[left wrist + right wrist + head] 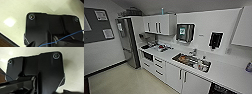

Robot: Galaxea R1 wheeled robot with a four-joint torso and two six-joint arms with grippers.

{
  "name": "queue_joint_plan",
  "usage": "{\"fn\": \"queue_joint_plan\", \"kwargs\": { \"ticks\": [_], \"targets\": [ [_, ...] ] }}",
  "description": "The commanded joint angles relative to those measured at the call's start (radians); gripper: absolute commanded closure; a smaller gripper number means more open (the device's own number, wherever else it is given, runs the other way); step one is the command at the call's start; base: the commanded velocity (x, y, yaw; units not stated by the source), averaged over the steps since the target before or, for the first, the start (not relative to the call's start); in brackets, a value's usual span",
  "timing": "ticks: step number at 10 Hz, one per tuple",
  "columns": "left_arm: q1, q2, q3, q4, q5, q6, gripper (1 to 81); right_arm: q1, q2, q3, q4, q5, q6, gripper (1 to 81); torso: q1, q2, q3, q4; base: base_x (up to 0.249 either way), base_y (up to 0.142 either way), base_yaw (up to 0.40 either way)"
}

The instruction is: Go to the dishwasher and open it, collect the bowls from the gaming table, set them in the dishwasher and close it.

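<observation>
Kitchenette ahead in the head view; white counter (224, 70) runs along the wall with a steel sink (191, 61) set near its front edge, dishes inside; tall fridge (127, 42) stands at the counter's far end; a dark opening (220, 89) under the counter's near end could be the dishwasher, can't say for sure; both wrist views look down at pale floor (15, 11), and I can't tell how the grippers' fingers stand.

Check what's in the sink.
The sink holds a clutter of dishes or pans and what looks like a bottle near one end. Items blur together; its bottom is covered.
</observation>
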Motion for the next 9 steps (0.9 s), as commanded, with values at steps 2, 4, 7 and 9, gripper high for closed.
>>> {"fn": "queue_joint_plan", "kwargs": {
  "ticks": [2, 4, 7, 9],
  "targets": [
    [-0.048, -0.003, -0.003, 0.000, 0.047, -0.003, 1.0, 0.040, -0.003, 0.006, -0.003, -0.050, 0.004, 1.0, 0.000, 0.000, 0.000, 0.000, 0.000, 0.000, 0.339],
    [-0.048, -0.006, -0.003, 0.007, 0.047, -0.002, 1.0, 0.038, -0.008, 0.006, -0.009, -0.053, -0.001, 1.0, 0.000, 0.000, 0.000, 0.000, 0.000, 0.000, 0.339],
    [-0.040, -0.020, 0.017, 0.009, 0.043, 0.000, 1.0, 0.032, -0.074, 0.136, -0.023, -0.044, -0.003, 1.0, 0.000, 0.000, 0.000, 0.000, 0.000, 0.000, 0.340],
    [-0.040, -0.087, 0.139, 0.009, 0.043, 0.000, 1.0, 0.021, -0.178, 0.322, -0.023, -0.036, -0.003, 1.0, 0.000, 0.000, 0.000, 0.000, 0.000, 0.000, 0.341]
  ]
}}
